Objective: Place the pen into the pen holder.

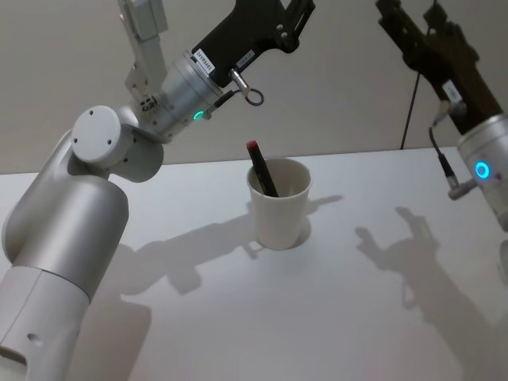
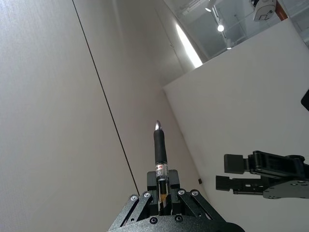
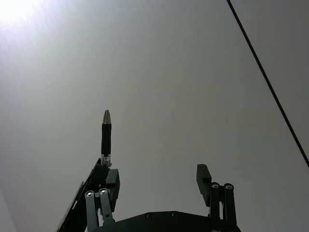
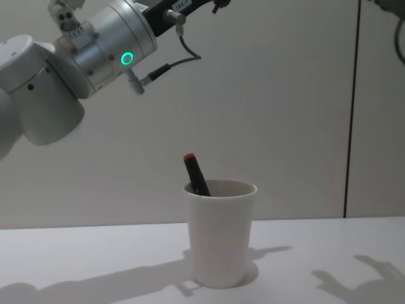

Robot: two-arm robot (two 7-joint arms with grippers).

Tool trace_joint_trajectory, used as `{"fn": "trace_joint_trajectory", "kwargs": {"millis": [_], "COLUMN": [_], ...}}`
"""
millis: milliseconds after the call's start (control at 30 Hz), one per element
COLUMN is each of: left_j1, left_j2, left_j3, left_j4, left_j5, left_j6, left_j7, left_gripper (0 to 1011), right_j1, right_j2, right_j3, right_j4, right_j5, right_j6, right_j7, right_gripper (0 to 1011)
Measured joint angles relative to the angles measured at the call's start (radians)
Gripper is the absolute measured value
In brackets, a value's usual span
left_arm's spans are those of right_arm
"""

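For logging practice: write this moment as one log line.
pen: in left gripper, silver tip up | left gripper: shut, high | right gripper: open, high

Black pen [image 1: 263,171] (silver tip) — plain white pen holder [image 1: 279,222].

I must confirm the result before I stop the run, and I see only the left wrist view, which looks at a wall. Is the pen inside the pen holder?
Observer: No, the pen is still in the left gripper. In the head view a marker stands in the pen holder, red cap up.
Operator: Does it stand straight?
Observer: No. In the chest view it leans on the rim at the robot's left side, and the cup is upright on the table.
Operator: Are the arms near the cup?
Observer: No. In the head view the left gripper is raised above the cup to its left, and the right gripper is high on its right. Neither touches the cup.
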Motion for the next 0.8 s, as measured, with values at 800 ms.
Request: {"fn": "trace_joint_trajectory", "kwargs": {"millis": [800], "left_j1": [0.003], "left_j2": [0.002], "left_j3": [-0.001], "left_j4": [-0.005], "left_j5": [0.004], "left_j6": [0.001], "left_j7": [0.005], "left_gripper": [141], "right_j1": [0.058], "right_j2": [-0.053], "right_j3": [-0.025], "right_j4": [0.037], "right_j5": [-0.052], "right_j6": [0.001], "right_j7": [0.01], "right_gripper": [1002]}}
